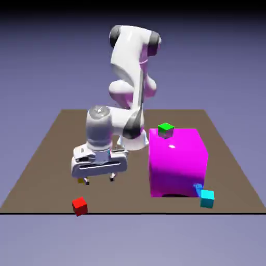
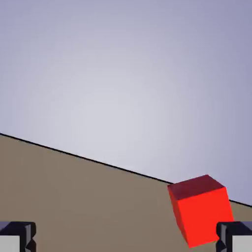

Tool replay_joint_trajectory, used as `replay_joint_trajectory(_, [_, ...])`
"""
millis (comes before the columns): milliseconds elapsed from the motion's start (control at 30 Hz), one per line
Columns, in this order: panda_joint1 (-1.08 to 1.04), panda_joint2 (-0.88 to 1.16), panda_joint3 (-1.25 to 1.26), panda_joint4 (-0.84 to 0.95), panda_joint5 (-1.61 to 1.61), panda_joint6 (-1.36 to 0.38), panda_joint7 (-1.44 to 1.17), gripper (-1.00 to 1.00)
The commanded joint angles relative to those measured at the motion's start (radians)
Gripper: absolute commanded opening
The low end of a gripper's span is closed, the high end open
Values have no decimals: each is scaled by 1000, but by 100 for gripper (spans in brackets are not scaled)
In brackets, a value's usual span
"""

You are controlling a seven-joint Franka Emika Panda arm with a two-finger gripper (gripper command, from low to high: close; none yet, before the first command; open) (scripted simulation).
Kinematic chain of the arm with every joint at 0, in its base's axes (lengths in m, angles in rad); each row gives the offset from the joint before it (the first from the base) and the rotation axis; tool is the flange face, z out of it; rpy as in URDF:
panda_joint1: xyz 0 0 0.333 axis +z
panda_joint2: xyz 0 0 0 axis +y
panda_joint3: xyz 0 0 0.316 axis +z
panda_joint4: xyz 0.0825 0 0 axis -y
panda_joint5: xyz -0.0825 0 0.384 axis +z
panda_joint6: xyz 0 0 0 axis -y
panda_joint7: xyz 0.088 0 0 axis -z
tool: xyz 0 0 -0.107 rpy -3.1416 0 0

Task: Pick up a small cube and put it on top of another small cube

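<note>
- Arm [image 1: 132, 78]: white, rises at the table's far side, folds forward and down; wrist bent so the hand hangs low over the table [image 1: 47, 156] on the exterior view's left.
- Gripper [image 1: 98, 180]: hangs just above the tabletop, tilted a little toward the near edge. 2 dark fingertips [image 1: 87, 181] show under the hand, well spread, nothing between them.
- Hand view: grey tips sit at the bottom corners, one in each; jaws released, gap empty.
- Red cube [image 1: 79, 205]: 1. Rests on the table at its near edge, apart from the gripper, nearer the camera and slightly to the exterior view's left of it. In the hand view it [image 2: 201, 209] sits by the right tip, not between the tips.
- Yellow cube [image 1: 80, 180]: only a small yellowish sliver shows under the hand's left end; mostly hidden.
- Magenta cube [image 1: 176, 161]: 1, big, on the exterior view's right.
- Green cube [image 1: 165, 129]: 1, on the magenta cube's top, at its far left corner.
- Cyan cube [image 1: 207, 198]: 1, on the table, beside the magenta cube's near right corner.
- Writing: none readable on any surface.
</note>
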Motion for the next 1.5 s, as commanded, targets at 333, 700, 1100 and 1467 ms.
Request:
replay_joint_trajectory(333, [110, 399, -209, 308, 54, -291, -233, 0])
replay_joint_trajectory(700, [114, 543, -231, 341, 92, -272, -296, -100])
replay_joint_trajectory(1100, [-109, 135, -135, 50, -19, -389, 112, -100])
replay_joint_trajectory(1467, [-274, -20, -33, -226, -33, -275, 332, -100])
